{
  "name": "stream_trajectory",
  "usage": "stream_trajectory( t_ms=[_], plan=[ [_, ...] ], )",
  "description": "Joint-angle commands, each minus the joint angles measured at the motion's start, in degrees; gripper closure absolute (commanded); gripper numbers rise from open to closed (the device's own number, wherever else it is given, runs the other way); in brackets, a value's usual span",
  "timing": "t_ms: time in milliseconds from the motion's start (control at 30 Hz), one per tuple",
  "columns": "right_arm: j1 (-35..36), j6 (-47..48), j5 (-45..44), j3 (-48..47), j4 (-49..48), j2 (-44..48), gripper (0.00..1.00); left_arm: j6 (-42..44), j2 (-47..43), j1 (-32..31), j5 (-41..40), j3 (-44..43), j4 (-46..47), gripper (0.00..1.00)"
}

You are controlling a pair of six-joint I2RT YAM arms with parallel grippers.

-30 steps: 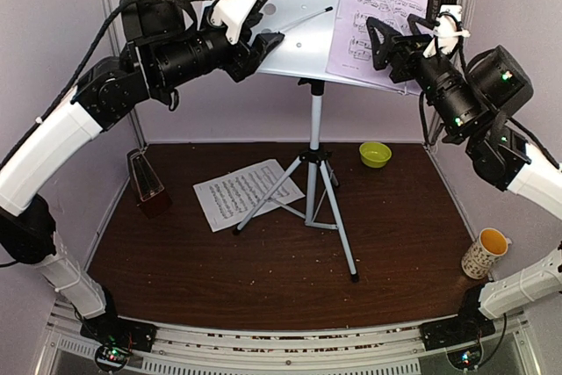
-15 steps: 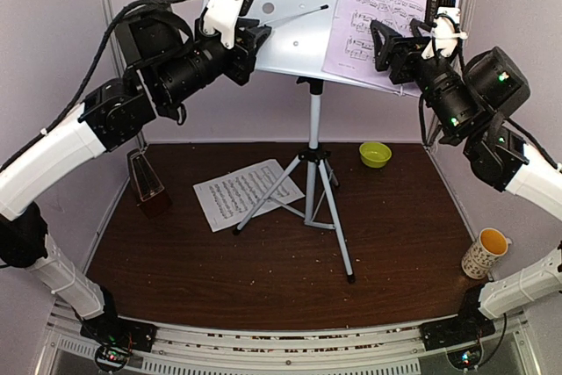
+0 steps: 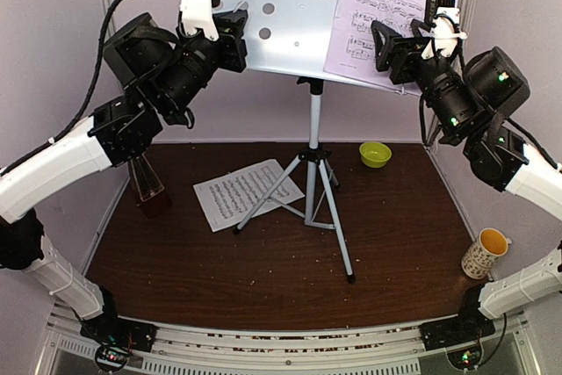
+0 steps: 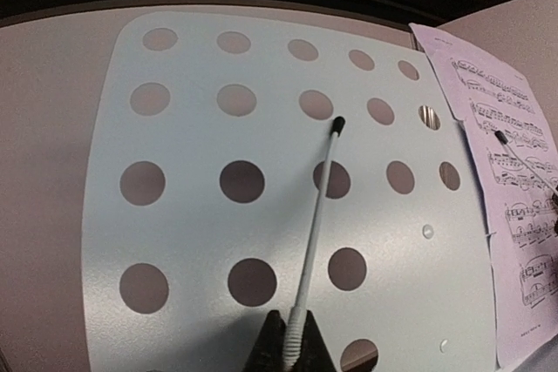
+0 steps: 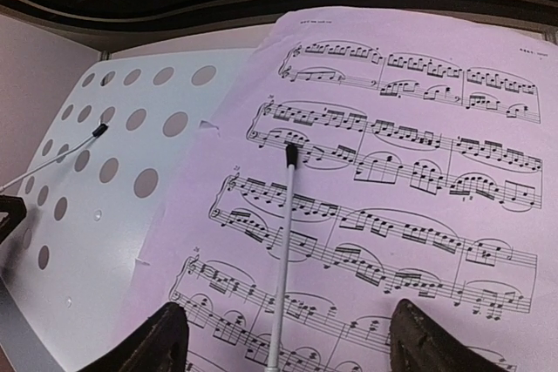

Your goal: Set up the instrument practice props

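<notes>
one sheet of two is sitting in place: the lavender sheet (image 3: 395,6) is resting on the right half of the music stand (image 3: 294,41), whose tripod is standing mid-table. the white sheet (image 3: 241,192) is lying flat on the table (image 3: 395,243), left of centre beside the tripod's legs. the metronome (image 3: 147,183) is waiting at the left edge, so both seem left to do. the left gripper (image 4: 292,350) is pinching the stand's left retainer rod (image 4: 316,215) tight, holding it over the bare left half. the right gripper (image 5: 288,337) is hanging wide open, its fingers straddling the right retainer rod (image 5: 284,241) over the lavender sheet, gripping nothing.
</notes>
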State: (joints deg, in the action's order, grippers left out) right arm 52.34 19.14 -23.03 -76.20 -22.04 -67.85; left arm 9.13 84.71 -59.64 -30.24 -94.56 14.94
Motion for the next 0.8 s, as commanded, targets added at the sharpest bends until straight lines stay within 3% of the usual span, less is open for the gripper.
stream_trajectory(
  t_ms=[0, 400, 600, 767],
  plan=[
    [0.27, 0.29, -0.87, 0.53, -0.64, -0.13, 0.2, -3.73, -1.56, 0.31, -4.35, 1.31, 10.35, 1.0],
    [0.25, 0.38, -0.53, 0.36, -0.68, -0.17, 0.2, -4.47, 1.35, -0.87, -7.88, -1.25, 11.6, 1.0],
    [0.25, 0.13, 1.51, 0.29, -0.38, -0.01, 0.2, -1.71, 0.8, -1.4, -3.4, -0.83, 10.42, 0.69],
    [0.29, -0.33, 2.81, -0.13, 0.09, 0.0, 0.19, 0.56, -0.61, -1.65, 0.58, 0.11, 9.27, 0.49]
  ],
)
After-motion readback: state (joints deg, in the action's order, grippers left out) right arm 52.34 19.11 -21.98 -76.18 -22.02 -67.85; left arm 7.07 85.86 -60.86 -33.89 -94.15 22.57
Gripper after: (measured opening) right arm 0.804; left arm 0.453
